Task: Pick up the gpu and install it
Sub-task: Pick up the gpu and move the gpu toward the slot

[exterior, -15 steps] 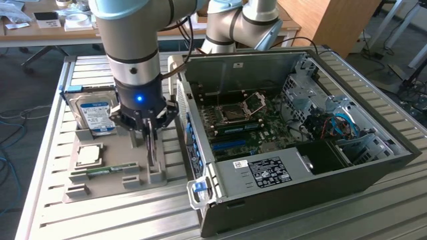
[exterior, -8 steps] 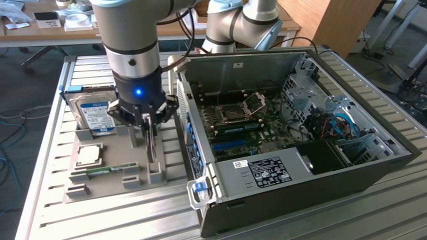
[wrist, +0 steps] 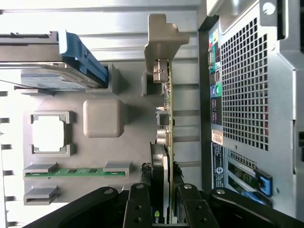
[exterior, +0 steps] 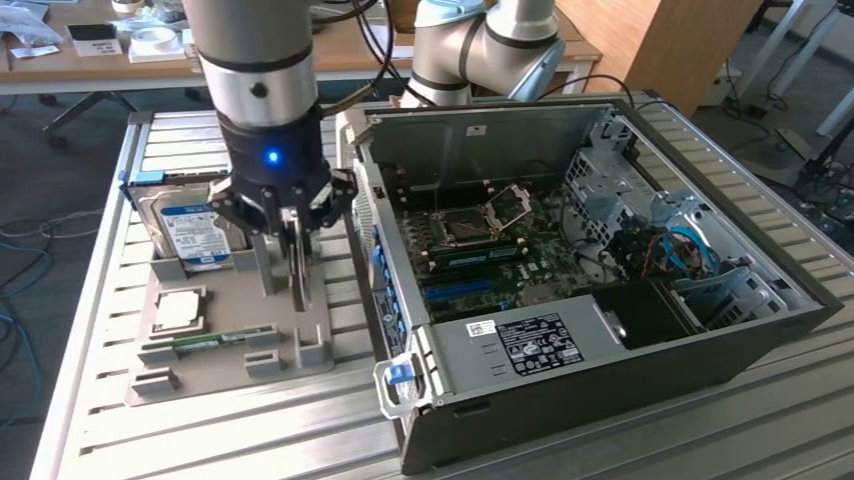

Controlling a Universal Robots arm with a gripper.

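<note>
My gripper (exterior: 296, 222) is shut on the gpu (exterior: 302, 278), a thin dark card that hangs edge-on below the fingers, over the grey parts tray (exterior: 234, 295). In the wrist view the gpu (wrist: 166, 118) runs as a slim strip from between the black fingers (wrist: 140, 204) out to its metal bracket (wrist: 164, 40), and the gripper (wrist: 165, 194) clamps its cooler end. The open computer case (exterior: 574, 270) stands just to the exterior view's right of the card, with blue slots (exterior: 461, 290) on the motherboard.
The tray also holds a hard drive with a blue-white label (exterior: 194, 232), a CPU (exterior: 178, 310) and a green memory stick (exterior: 214, 340). The case's perforated rear wall (wrist: 247, 95) is close beside the card. A second robot arm (exterior: 481, 50) stands behind the case.
</note>
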